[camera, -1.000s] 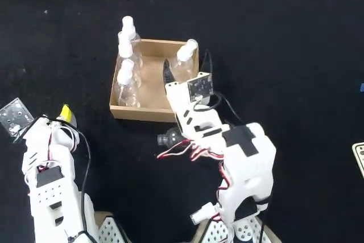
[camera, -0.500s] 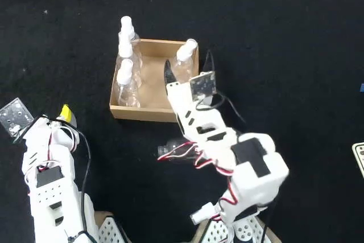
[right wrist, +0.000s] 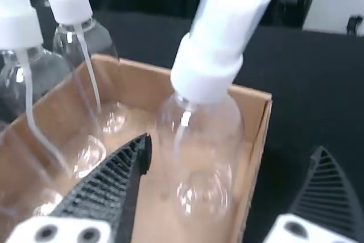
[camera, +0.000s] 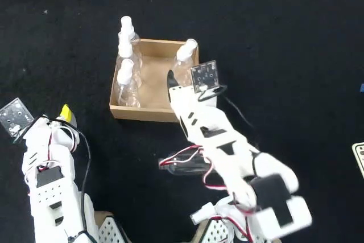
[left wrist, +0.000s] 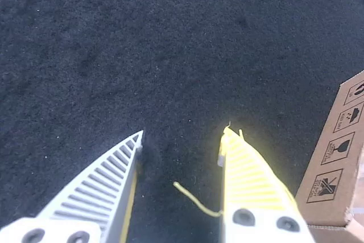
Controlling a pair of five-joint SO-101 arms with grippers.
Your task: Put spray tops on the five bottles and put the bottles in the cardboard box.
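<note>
Right jaws apart, flanking a capped bottle [right wrist: 199, 140] standing in the box [camera: 142, 115]. The fifth bottle [camera: 185, 169] lies at six o'clock under that arm, axis nine-to-three. Left jaws apart, farther off.

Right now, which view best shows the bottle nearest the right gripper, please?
Right wrist view: the spray-topped bottle looms before the open right gripper. The high view shows it small; the left wrist view faces bare black cloth.
</note>
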